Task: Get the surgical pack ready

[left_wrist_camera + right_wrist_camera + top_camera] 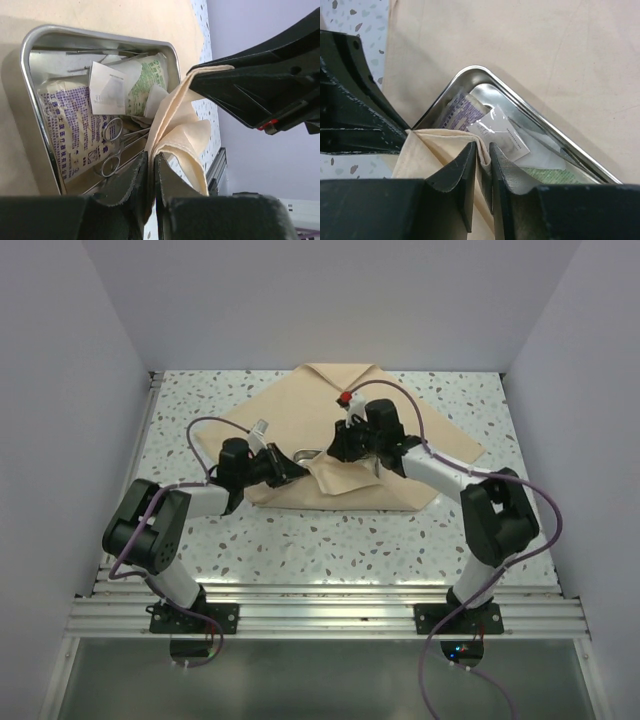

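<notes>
- The tan cloth lies spread at mid-frame, with a fold raised beside the steel tray.
- The left gripper pinches that fold, jaws narrow.
- The right gripper nips the cloth likewise.
- Packets and ring-handled instruments lie in the tray.

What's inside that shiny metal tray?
A purple-printed packet, a green-printed packet, a small clear pouch and ring-handled steel instruments. The cloth, folded over, hides much of the tray.
</notes>
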You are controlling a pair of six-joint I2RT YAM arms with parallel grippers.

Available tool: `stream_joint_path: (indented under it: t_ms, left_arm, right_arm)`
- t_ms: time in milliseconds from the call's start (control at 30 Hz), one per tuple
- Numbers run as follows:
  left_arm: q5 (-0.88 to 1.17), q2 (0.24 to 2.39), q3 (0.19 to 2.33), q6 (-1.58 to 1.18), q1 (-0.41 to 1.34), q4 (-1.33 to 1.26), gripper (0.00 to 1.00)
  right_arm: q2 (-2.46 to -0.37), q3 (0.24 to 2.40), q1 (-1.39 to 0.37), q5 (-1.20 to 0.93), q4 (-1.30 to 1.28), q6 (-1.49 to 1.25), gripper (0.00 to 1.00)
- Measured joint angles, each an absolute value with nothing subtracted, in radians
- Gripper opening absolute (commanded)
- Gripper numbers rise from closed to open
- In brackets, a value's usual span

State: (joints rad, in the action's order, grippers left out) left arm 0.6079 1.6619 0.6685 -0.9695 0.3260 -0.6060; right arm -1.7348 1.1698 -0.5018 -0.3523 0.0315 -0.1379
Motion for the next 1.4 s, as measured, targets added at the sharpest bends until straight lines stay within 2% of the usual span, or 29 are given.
stream_joint_path:
  t_ms: [200,333,1400]
  left_arm:
    - [0.547,1.674,0.697,-1.016,0.335,-0.630,0.19]
    - [0.519,1.703,0.737,-1.035,0.336,-0.640,0.21]
    - [0.405,1.958,1.025,-0.983,0.337,-0.587,0.23]
  right_arm:
    - [-1.843,1.284,-0.481,-0.385,0.007,-0.161,0.04]
    - [-1.879,1.311,-0.471,-0.393,0.003,-0.180,0.01]
    - [-2.214,1.642,-0.344,-0.629,-0.005,-0.339,0.00]
